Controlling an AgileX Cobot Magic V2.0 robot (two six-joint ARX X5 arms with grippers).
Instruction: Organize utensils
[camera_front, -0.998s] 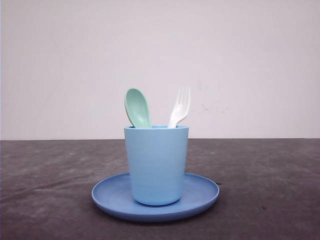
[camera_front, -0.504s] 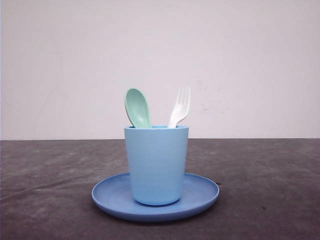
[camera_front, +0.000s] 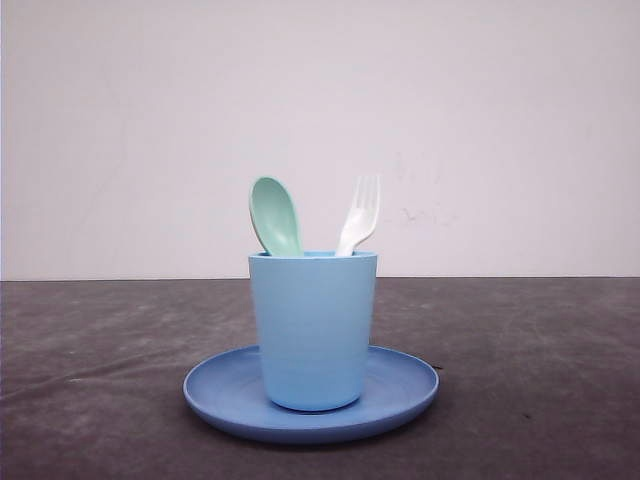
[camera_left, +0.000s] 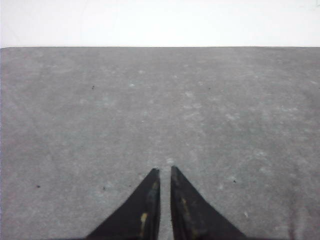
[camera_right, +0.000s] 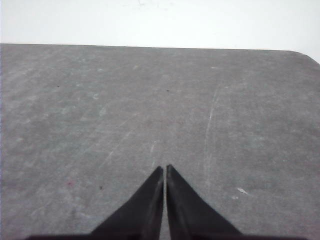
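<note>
**Op:** Dark grey table (camera_front: 540, 400), plain white wall (camera_front: 500, 120) behind it. I'm on the front view, holding still.

**QA:** Where are the utensils?

**Op:** Both stand in the light blue cup (camera_front: 313, 330), handles down inside, heads above the rim. Mint-green spoon (camera_front: 276, 216) sits at about 11 o'clock off the cup's mouth, bowl up, leaning a little toward 11. White fork (camera_front: 361, 212) is at about 1 o'clock, tines up, leaning toward 1. The two heads are apart, not touching each other.

**QA:** And the cup?

**Op:** Upright, sitting on the round blue plate (camera_front: 405, 385), roughly centred on it. Plate lies flat on the table, near the middle of the front view, toward 6 o'clock.

**QA:** Left tool?

**Op:** Left gripper (camera_left: 162, 172) on its wrist camera: black fingers (camera_left: 145, 210) drawn together, only a thin slit between the tips, nothing between them. It hangs over bare grey tabletop, with the table's far edge and white wall toward 12 o'clock.

**QA:** Right one?

**Op:** Same story. Right gripper (camera_right: 164, 170) has its fingers (camera_right: 187, 212) pressed nearly tip to tip, clenched on nothing. Bare scuffed table under it; a rounded table corner shows at about 2 o'clock. I can't tell from either wrist view how high the tips sit above the surface.
</note>
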